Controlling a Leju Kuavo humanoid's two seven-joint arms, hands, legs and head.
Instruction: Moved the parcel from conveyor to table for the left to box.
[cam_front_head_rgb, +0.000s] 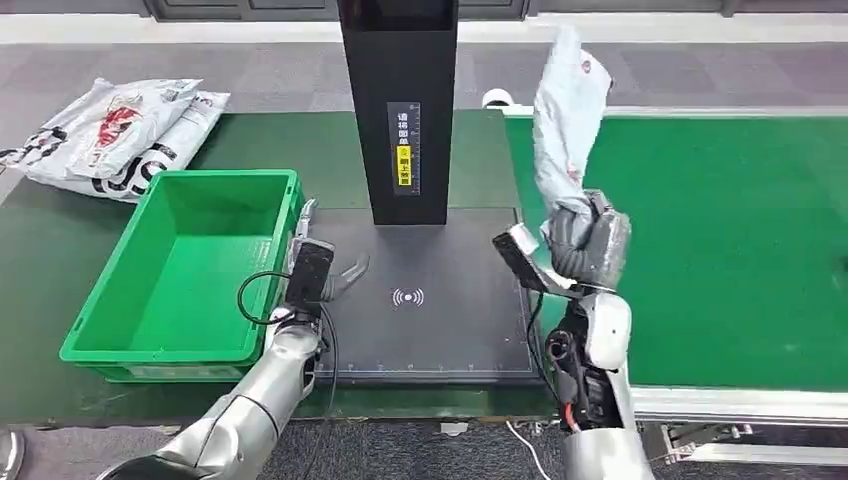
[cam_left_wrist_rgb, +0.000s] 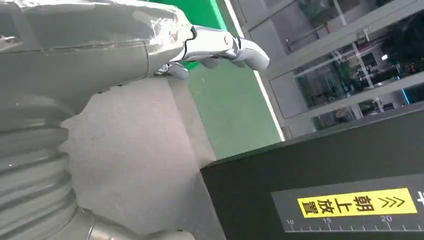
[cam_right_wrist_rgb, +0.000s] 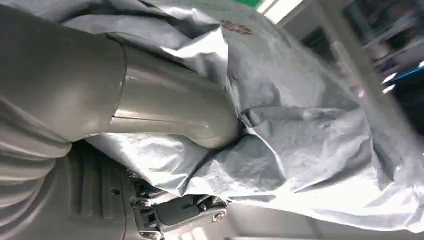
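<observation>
The right hand (cam_front_head_rgb: 588, 240) grips the parcel (cam_front_head_rgb: 566, 110) by its lower end, fingers and thumb wrapped tight round the crumpled grey plastic; the parcel stands nearly upright above the hand, its long axis running up and slightly away from the robot, the free end pointing up and leaning a little toward the belt (cam_front_head_rgb: 720, 240); it hangs in the air at the seam between the black pad (cam_front_head_rgb: 430, 330) and the belt, touching neither; in the right wrist view the thumb (cam_right_wrist_rgb: 170, 110) presses into the wrinkled parcel (cam_right_wrist_rgb: 310, 135), which bulges past it.

The left hand (cam_front_head_rgb: 322, 270) hovers low over the pad's left edge, just beside the green bin (cam_front_head_rgb: 185, 270); it holds nothing, its fingers reaching forward along the bin's edge and only the thumb pointing toward the pad's middle; the left wrist view shows the fingers (cam_left_wrist_rgb: 225, 47) extended and empty, with the scanner post (cam_left_wrist_rgb: 320, 195) near.

The post (cam_front_head_rgb: 400, 100) stands upright at the back of the pad; two more bags (cam_front_head_rgb: 115, 135) lie flat on the table behind the bin, well apart from both hands.
</observation>
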